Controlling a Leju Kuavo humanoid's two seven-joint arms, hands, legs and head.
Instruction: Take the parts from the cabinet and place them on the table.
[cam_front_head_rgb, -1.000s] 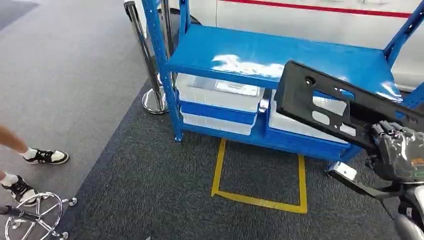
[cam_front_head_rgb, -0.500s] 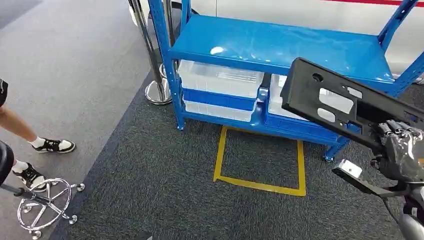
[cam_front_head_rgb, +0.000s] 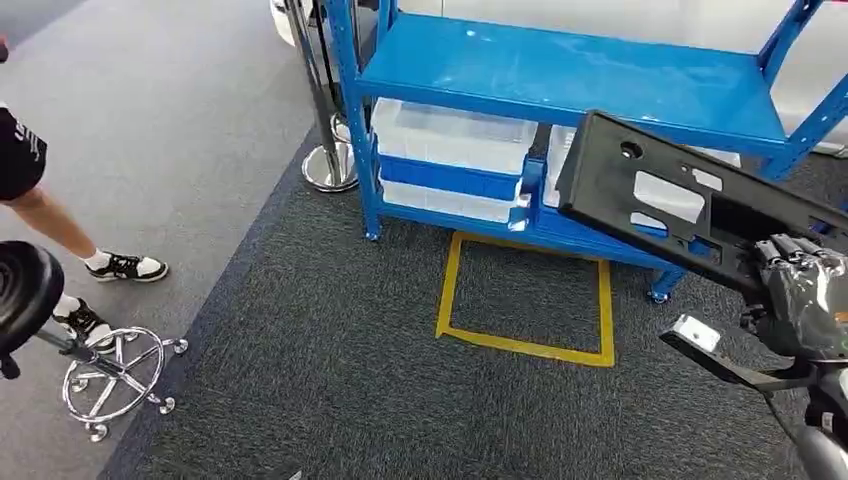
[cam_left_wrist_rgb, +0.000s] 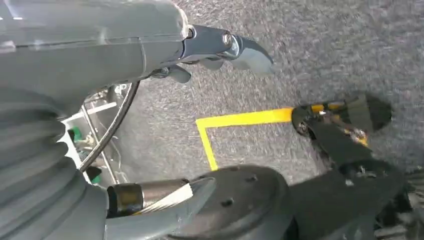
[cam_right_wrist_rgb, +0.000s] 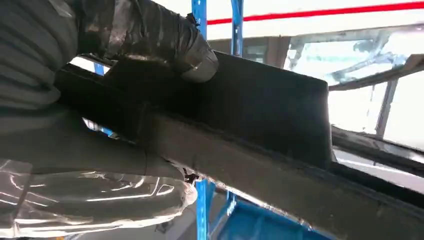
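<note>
A long black plastic part (cam_front_head_rgb: 680, 205) with cut-out holes is gripped at its near end by my right hand (cam_front_head_rgb: 800, 305), which is wrapped in clear film. The part hangs in the air in front of the blue cabinet (cam_front_head_rgb: 560, 70), angled up to the left. From the right wrist, my right hand (cam_right_wrist_rgb: 100, 50) wraps over the black part (cam_right_wrist_rgb: 265, 115). My left hand (cam_left_wrist_rgb: 100, 60) hangs over the carpet with thumb and fingers apart, holding nothing.
Clear bins (cam_front_head_rgb: 450, 150) sit on the cabinet's lower shelf. A yellow tape square (cam_front_head_rgb: 525, 300) marks the dark carpet before it. At the left are a black stool (cam_front_head_rgb: 30, 290), a person's legs (cam_front_head_rgb: 60, 230) and a chrome post base (cam_front_head_rgb: 330, 170).
The whole picture has shifted: the cabinet now sits farther off and the stool has come into view at the left. The black part stays in my right hand.
</note>
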